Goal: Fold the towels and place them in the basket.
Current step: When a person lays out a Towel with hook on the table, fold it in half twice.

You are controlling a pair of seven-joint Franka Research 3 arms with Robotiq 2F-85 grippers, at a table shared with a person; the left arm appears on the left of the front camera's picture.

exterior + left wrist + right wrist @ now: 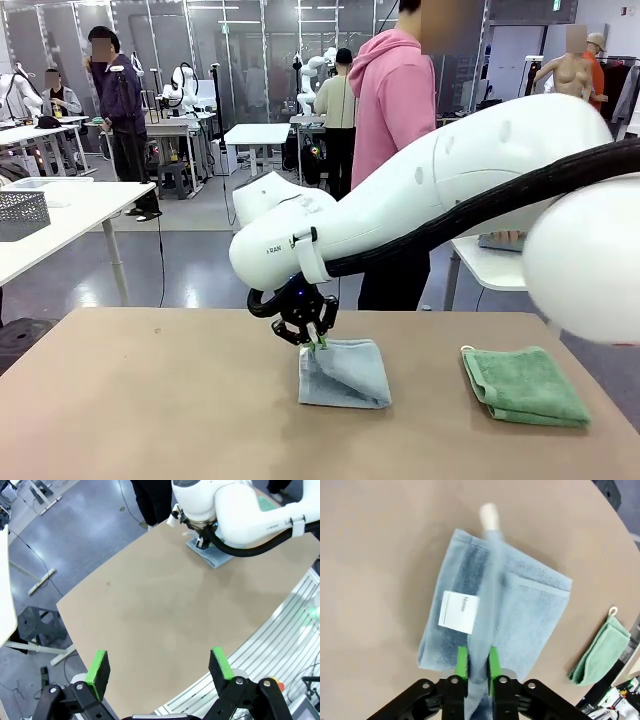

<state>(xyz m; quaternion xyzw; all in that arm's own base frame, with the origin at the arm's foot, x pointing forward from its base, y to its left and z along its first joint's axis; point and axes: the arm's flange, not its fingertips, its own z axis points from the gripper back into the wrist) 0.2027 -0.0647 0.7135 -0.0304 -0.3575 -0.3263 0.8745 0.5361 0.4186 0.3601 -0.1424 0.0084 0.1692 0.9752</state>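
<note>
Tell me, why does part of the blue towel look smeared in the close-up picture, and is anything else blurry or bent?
Right wrist view: a fold of the grey-blue towel streaks up from between the right gripper's green pads, blurred as if moving. Front view: the white arm close to the lens is soft, while the green towel looks sharp. Left wrist view: the wide lens curves the table edges.

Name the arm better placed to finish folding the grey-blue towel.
Right. The right claw is over the grey-blue towel, with a fold of it between its green pads. The left claw hangs open over bare table, well away from that towel.
</note>
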